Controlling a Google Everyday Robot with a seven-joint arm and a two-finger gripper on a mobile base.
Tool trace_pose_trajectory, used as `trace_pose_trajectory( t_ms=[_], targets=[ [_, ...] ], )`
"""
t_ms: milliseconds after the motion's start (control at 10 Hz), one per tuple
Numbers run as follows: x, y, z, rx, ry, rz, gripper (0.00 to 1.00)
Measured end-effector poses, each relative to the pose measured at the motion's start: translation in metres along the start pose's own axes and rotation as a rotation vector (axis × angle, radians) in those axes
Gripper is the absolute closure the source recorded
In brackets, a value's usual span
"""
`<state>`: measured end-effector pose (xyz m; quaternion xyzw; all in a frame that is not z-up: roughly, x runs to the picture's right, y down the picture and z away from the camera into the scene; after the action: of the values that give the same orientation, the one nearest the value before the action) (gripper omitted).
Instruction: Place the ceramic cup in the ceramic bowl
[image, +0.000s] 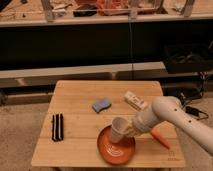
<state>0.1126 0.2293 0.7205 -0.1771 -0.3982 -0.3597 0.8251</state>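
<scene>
— State of the gripper (128, 131)?
— I find it pinched on the cup (118, 128), at the bowl's (107, 150) right edge.
— Cup position?
— Tilted, over the bowl's middle; contact I cannot tell.

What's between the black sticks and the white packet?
A blue sponge, in the camera view. The gripper holds the ceramic cup over the ceramic bowl.

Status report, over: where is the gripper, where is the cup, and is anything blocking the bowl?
Gripper shut on ceramic cup, over ceramic bowl, near its far rim. Cup tilted; touching bowl or not, cannot tell. Nothing else in bowl.
</scene>
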Motion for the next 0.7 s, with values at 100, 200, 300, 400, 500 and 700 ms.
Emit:
trace_pose_trajectory(
  t_ms=[100,200,300,400,500,700],
  targets=[
    [0.0001,-0.0002,-0.0001,0.002,-0.004,-0.006,0.99],
    [0.0,-0.0001,-0.0001,0.003,-0.008,-0.01,0.99],
    [-0.0002,-0.0002,0.0001,0.003,-0.009,-0.011,0.99],
    [-0.0001,-0.0002,-0.0001,0.004,-0.01,-0.012,0.99],
    [0.0,-0.0004,0.0,0.006,-0.012,-0.016,0.99],
    [-0.0004,-0.0003,0.0,0.007,-0.018,-0.021,0.99]
  ],
)
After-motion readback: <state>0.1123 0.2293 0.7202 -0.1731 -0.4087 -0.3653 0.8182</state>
